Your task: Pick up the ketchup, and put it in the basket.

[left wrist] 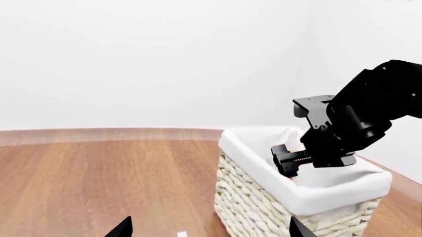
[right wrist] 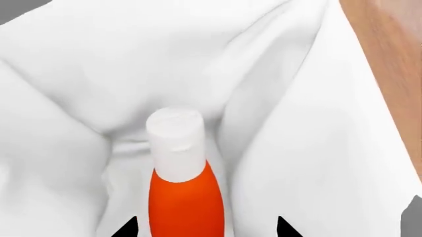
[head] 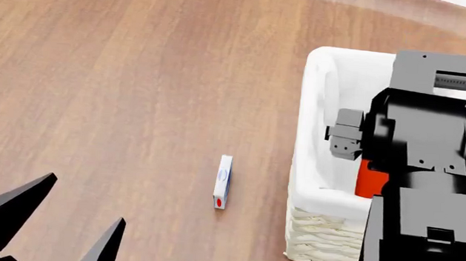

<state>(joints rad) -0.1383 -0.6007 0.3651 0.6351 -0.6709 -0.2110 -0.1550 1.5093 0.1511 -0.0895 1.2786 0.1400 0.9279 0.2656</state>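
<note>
The ketchup [right wrist: 188, 197], an orange-red bottle with a white cap [right wrist: 175, 138], lies inside the basket on the white liner; part of it also shows in the head view [head: 369, 178]. My right gripper [right wrist: 205, 229] is down in the basket with its fingertips on either side of the bottle. There is a gap on each side, so it is open. The basket [head: 315, 111] is cream wicker with a white liner and stands at the right; it also shows in the left wrist view [left wrist: 264, 202]. My left gripper [head: 61, 226] is open and empty, low at the near left.
A small white box [head: 222, 181] with blue and red marks lies on the wooden floor left of the basket. My right arm [head: 425, 166] covers much of the basket's inside. A white wall [left wrist: 165, 59] stands behind.
</note>
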